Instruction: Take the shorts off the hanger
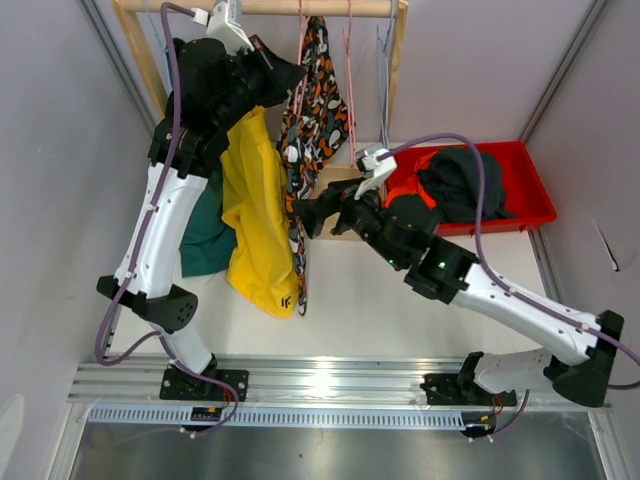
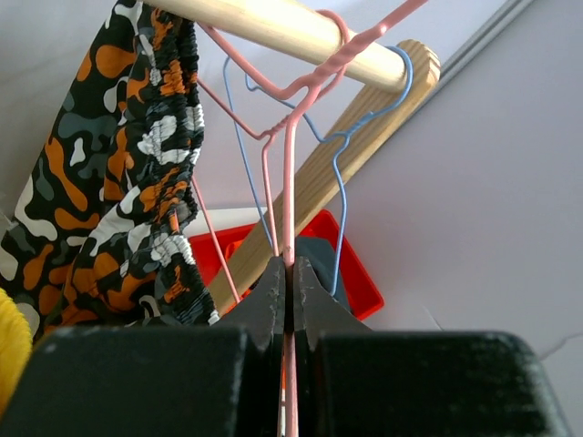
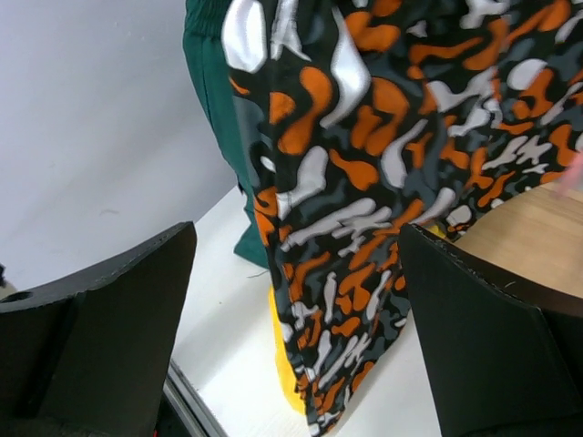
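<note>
The orange-black-white patterned shorts (image 1: 315, 100) hang from a hanger on the wooden rod (image 1: 300, 7). Yellow shorts (image 1: 255, 220) and dark green shorts (image 1: 205, 235) hang to their left. My left gripper (image 1: 288, 76) is up by the rod, shut on a pink hanger wire (image 2: 290, 200) next to the patterned shorts (image 2: 118, 182). My right gripper (image 1: 305, 215) is open at the patterned shorts' lower part (image 3: 364, 182), which hangs just beyond the two fingers (image 3: 100, 319). Black/navy shorts (image 1: 460, 180) and bright orange shorts (image 1: 405, 190) lie in the red bin (image 1: 530, 190).
A blue hanger (image 2: 342, 182) hangs empty on the rod (image 2: 282, 32) beside the pink one. The rack's wooden side post (image 2: 319, 182) slants down toward the red bin (image 2: 360, 273). Grey walls close in both sides. A metal rail (image 1: 320, 385) runs along the near edge.
</note>
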